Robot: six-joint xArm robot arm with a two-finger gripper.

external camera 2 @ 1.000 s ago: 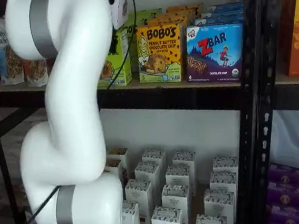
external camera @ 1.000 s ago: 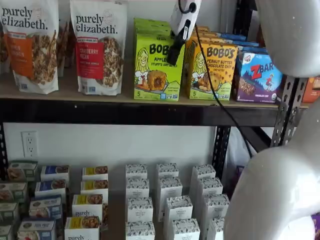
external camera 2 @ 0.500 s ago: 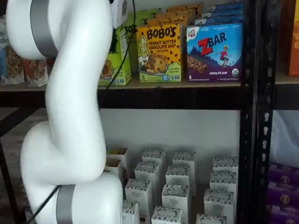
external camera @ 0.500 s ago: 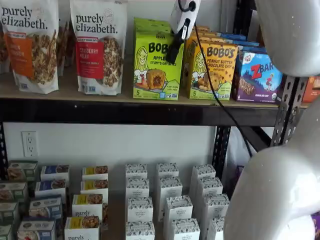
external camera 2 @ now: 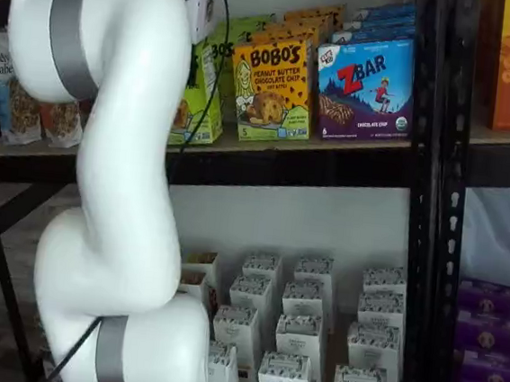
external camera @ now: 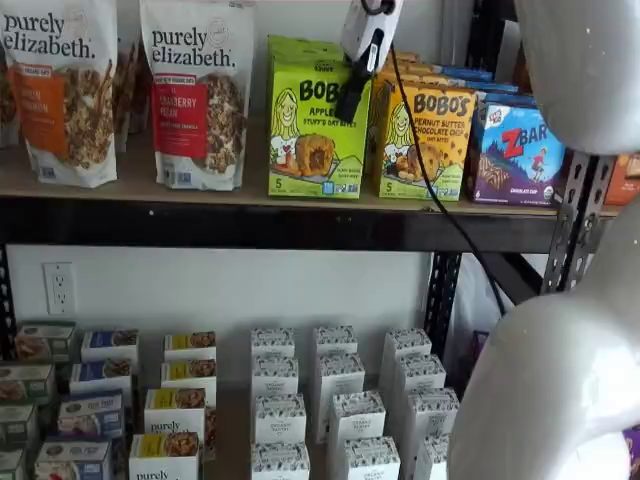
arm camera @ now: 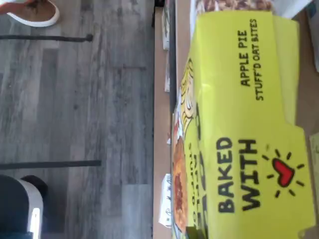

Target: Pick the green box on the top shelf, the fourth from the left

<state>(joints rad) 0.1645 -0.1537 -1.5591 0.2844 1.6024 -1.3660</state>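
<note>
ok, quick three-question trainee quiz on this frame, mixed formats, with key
1. True or false: on the top shelf, the green box is between a granola bag and the yellow-orange Bobo's carton.
2. In the wrist view, the green box's top panel reads: A) BAKED WITH, plus a heart; B) CHOCOLATE CHIP; C) nothing.
3. Are the jaws open or shut?

Key: 1 true. 2 A. 3 Cannot tell: only one black finger shows, side-on, in front of the green box.

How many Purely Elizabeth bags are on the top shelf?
2 clearly show on the top shelf: one at the far left, one beside the green box. Others may stand hidden behind.
</note>
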